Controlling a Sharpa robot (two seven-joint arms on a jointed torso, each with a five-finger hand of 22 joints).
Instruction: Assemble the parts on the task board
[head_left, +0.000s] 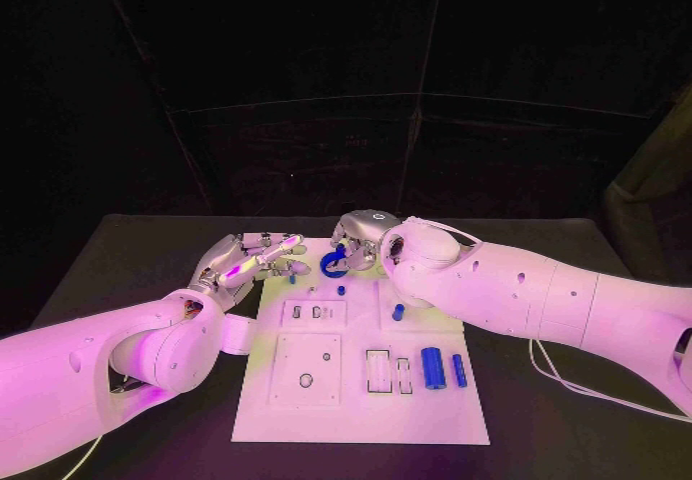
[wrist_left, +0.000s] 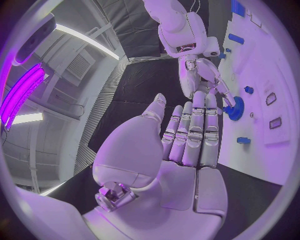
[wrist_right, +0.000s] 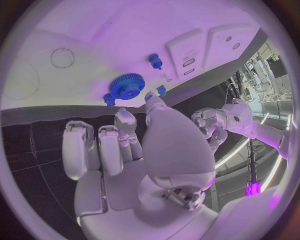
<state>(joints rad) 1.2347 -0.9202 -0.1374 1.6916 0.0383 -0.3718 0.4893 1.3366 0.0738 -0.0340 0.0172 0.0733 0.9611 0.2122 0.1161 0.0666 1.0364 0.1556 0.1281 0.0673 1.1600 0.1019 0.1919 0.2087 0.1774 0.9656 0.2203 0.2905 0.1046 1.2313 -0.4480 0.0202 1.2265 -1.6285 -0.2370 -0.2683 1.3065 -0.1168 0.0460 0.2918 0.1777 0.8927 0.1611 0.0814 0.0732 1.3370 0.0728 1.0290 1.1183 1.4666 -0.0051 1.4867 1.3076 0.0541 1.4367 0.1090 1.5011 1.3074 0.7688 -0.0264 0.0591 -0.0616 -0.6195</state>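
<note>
Task board on black table

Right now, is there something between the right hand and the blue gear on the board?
Nothing visible. The right hand is right beside the blue gear, its fingertips at the gear's rim, with small blue pegs on the task board around it.

No text, label, brand, number or sign can be read anywhere here; the task board bears only plain outlines and slots, with no lettering that can be made out. The arms and hands carry no legible marks either
</note>
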